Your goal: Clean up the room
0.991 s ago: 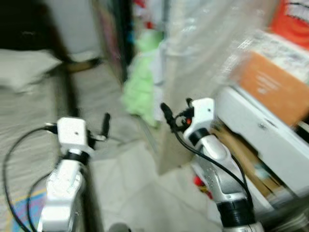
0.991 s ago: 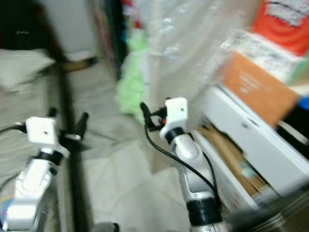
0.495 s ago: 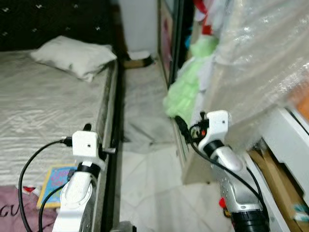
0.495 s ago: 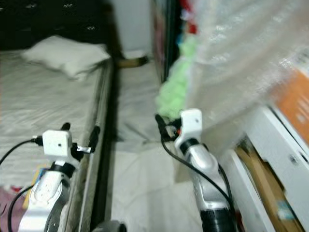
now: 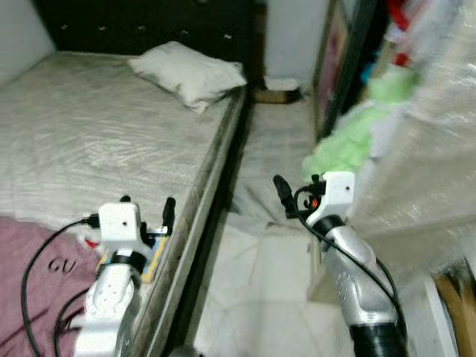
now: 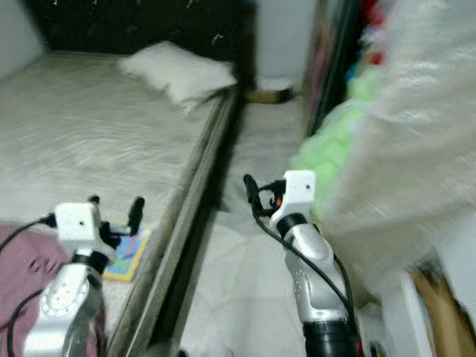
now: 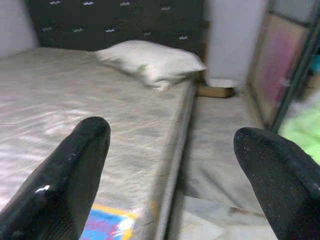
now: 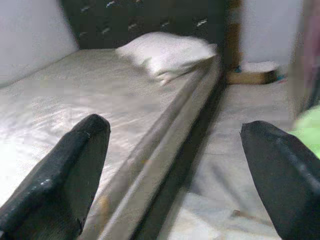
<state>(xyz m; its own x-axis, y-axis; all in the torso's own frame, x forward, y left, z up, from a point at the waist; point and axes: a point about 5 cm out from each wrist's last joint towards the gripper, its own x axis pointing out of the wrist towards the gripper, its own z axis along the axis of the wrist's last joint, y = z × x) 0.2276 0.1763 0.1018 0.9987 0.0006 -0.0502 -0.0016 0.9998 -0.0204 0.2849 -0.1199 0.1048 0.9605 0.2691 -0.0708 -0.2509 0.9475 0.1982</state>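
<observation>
**Beside the bed: both grippers empty, spread wide**

Along the left of the head views runs the bed point(image 5: 97, 134), covered in a pale grey sheet, with a dark tufted headboard point(image 5: 149, 26) at the far end. White pillow point(image 5: 186, 71) sits at the head, near the bed's right edge. Maroon cloth point(image 5: 37, 290) with dark lettering lies on the near end. Colourful flat book point(image 6: 123, 253) rests on the sheet just beside it, close to the bed's edge. Light green fabric bundle point(image 5: 346, 145) is piled on the floor across the aisle, against plastic-wrapped furniture point(image 5: 424, 149). Small cardboard box point(image 5: 271, 95) at the far end of the aisle.

Left gripper point(image 7: 172, 150): fingers wide apart, holding nothing, touching nothing. Hovers over the bed's near edge, pointing toward the pillow, forearm raised forward.

Right gripper point(image 8: 175, 150): fingers also wide apart, empty. Hangs over the white floor point(image 5: 260, 297) in the aisle, arm bent and reaching forward.
</observation>
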